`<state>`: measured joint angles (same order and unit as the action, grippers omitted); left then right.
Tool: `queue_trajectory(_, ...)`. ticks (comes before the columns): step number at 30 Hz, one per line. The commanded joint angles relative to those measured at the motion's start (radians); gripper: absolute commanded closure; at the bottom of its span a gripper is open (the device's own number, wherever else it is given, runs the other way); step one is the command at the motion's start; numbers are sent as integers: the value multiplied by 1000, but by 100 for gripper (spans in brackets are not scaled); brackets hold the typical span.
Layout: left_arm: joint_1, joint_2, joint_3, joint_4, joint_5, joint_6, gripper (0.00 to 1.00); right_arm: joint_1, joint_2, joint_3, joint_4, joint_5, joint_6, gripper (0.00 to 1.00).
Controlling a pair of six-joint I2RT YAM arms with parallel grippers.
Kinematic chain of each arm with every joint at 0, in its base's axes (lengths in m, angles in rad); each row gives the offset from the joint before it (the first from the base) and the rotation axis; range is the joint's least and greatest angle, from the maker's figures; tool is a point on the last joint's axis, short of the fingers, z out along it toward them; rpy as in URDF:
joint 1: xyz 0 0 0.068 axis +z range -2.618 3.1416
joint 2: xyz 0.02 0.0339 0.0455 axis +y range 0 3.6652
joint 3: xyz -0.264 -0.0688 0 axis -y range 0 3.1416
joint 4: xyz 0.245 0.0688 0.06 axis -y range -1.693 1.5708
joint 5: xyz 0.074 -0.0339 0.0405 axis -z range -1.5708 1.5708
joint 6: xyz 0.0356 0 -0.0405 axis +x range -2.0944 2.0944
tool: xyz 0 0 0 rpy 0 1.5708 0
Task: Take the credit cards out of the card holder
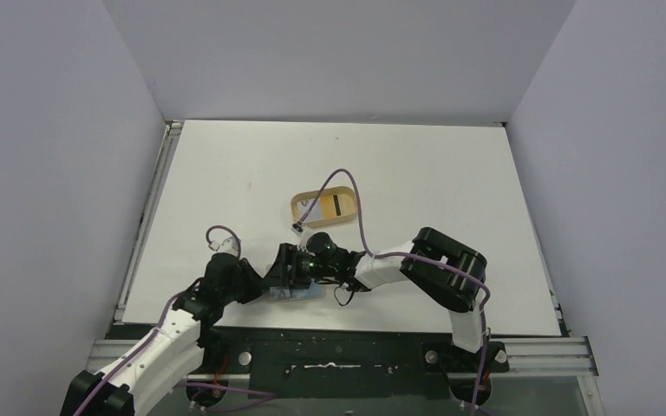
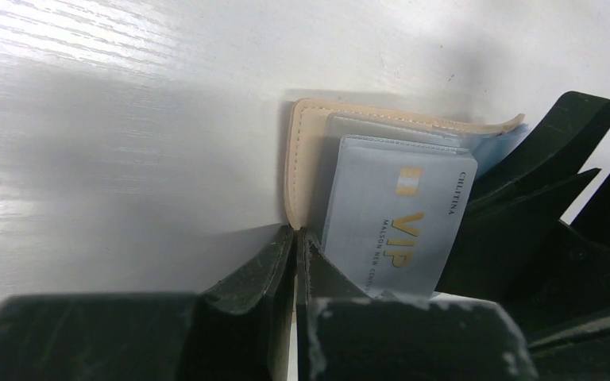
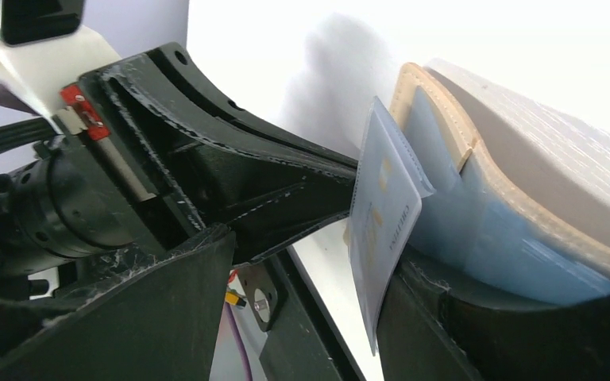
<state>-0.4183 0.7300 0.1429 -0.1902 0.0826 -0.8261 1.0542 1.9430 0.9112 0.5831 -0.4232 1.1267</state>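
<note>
The card holder (image 2: 298,159) lies at the near edge of the table (image 1: 451,173). Its top credit card (image 2: 397,222) pokes out lengthwise toward the left gripper (image 2: 295,238), whose jaws are pressed together just beside it. The right gripper (image 3: 310,262), jaws apart, straddles that same card.

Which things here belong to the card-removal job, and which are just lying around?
Job: card holder; VIP card sticking out of it.
Lying about: tan tray farther back on the table, its contents too small to identify.
</note>
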Motion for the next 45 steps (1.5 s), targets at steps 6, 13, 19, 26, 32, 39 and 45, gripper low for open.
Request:
queue_trajectory(6,-8,11,0,-37,28,8,100,-34,-71,-7,-53,-30,-52,39)
queue_trajectory(13,-8,40,8,-29,26,11,100,-69,-142,-42,-113,-35,-80,39)
queue_trajectory(19,-8,46,9,-31,24,11,100,-74,-145,-70,-124,-34,-92,40)
queue_trajectory(26,-8,51,11,-34,22,12,100,-107,-147,-134,-161,-15,-95,47)
queue_trajectory(32,-8,64,14,-33,20,14,100,-141,-208,-169,-316,38,-163,55)
queue_trajectory(39,-8,77,17,-25,20,15,100,-167,-228,-194,-348,41,-188,77)
queue_trajectory(45,-8,75,15,-26,22,18,100,-166,-185,-160,-346,20,-184,49)
